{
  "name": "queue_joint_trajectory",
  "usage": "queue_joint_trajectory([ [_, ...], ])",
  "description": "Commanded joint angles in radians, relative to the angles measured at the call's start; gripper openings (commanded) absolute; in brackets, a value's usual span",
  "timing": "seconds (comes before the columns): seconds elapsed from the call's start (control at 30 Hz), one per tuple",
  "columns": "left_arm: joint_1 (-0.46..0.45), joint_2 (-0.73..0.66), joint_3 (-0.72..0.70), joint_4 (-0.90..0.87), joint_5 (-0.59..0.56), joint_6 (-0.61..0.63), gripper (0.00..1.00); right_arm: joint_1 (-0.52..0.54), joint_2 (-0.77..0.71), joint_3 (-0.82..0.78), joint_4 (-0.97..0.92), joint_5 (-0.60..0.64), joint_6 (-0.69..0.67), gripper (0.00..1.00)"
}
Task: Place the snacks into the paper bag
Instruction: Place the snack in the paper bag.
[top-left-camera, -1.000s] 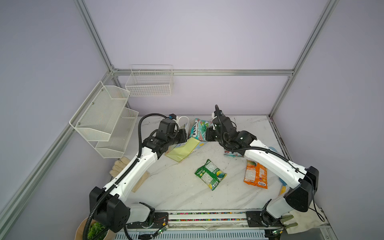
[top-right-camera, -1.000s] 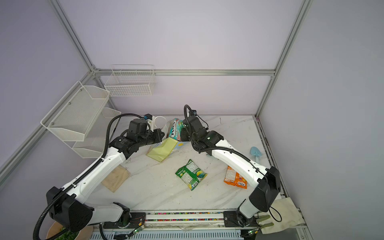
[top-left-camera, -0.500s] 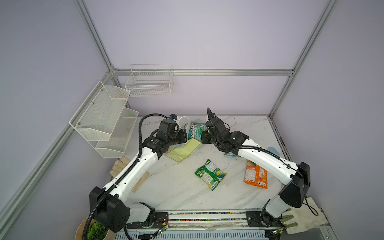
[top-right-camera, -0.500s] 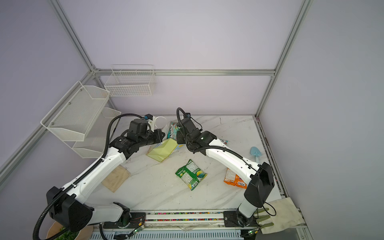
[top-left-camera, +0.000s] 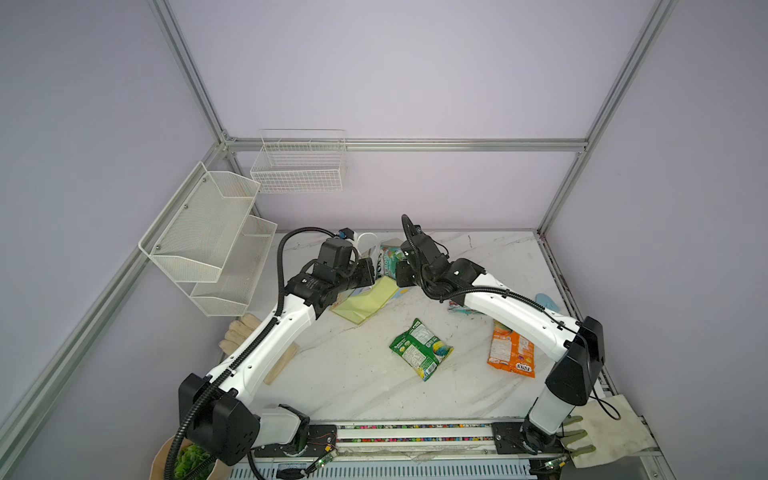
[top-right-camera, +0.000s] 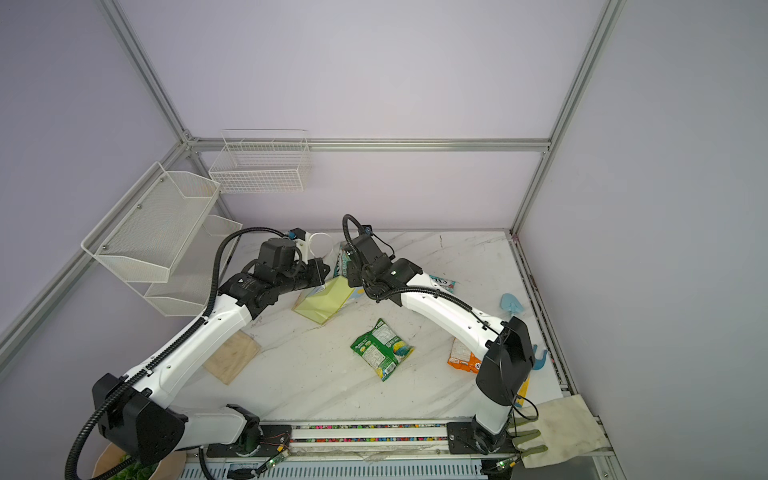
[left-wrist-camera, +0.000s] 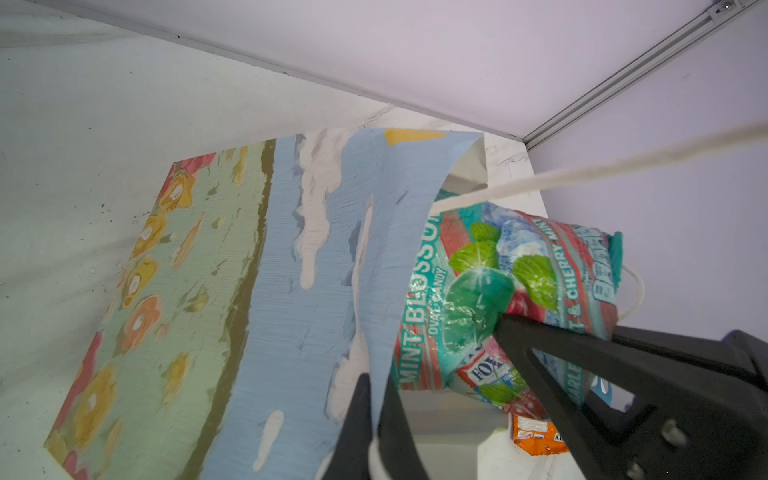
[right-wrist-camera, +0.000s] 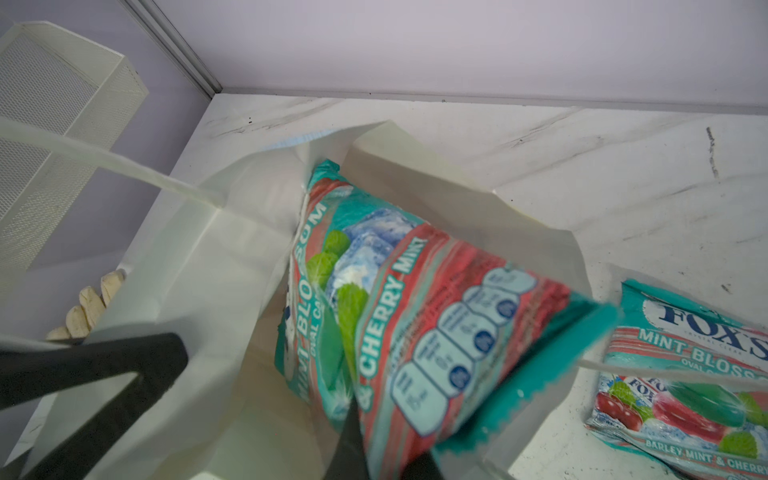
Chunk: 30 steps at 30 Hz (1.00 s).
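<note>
The paper bag (top-left-camera: 368, 298) lies on its side at the back of the table, its mouth lifted towards the back wall. My left gripper (left-wrist-camera: 376, 380) is shut on the rim of the bag's blue sky-print face (left-wrist-camera: 291, 257) and holds the mouth up. My right gripper (right-wrist-camera: 382, 432) is shut on a teal FOX'S packet (right-wrist-camera: 436, 324), which sits partly inside the white mouth (right-wrist-camera: 199, 291). In both top views the two grippers meet at that mouth (top-right-camera: 332, 270). A second teal packet (right-wrist-camera: 685, 374), a green packet (top-left-camera: 420, 348) and an orange packet (top-left-camera: 510, 349) lie loose on the table.
White wire baskets (top-left-camera: 212, 237) hang on the left and back walls. A wooden board (top-right-camera: 230, 357) and a glove (top-left-camera: 239, 332) lie at the left edge. A light blue toy shovel (top-right-camera: 512, 302) and a blue rake (top-right-camera: 538, 357) lie at the right edge, a pale work glove at the front right.
My right arm has swung left with the teal packet and carried it into the bag's mouth. The left arm has kept its hold on the rim in place.
</note>
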Motion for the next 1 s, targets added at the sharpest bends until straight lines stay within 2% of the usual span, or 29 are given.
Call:
queue_joint_trajectory([
  [0.0,-0.009,-0.028,0.001,0.000,0.006,-0.003,0.00,0.012,0.006,0.040,-0.008,0.012,-0.038,0.00],
  [0.67,-0.009,-0.044,-0.007,0.000,-0.002,0.000,0.00,0.012,0.097,0.123,-0.009,-0.059,-0.075,0.00],
  [0.97,-0.009,-0.059,-0.015,-0.002,-0.012,0.005,0.00,0.011,0.077,0.116,0.003,-0.059,-0.066,0.15],
])
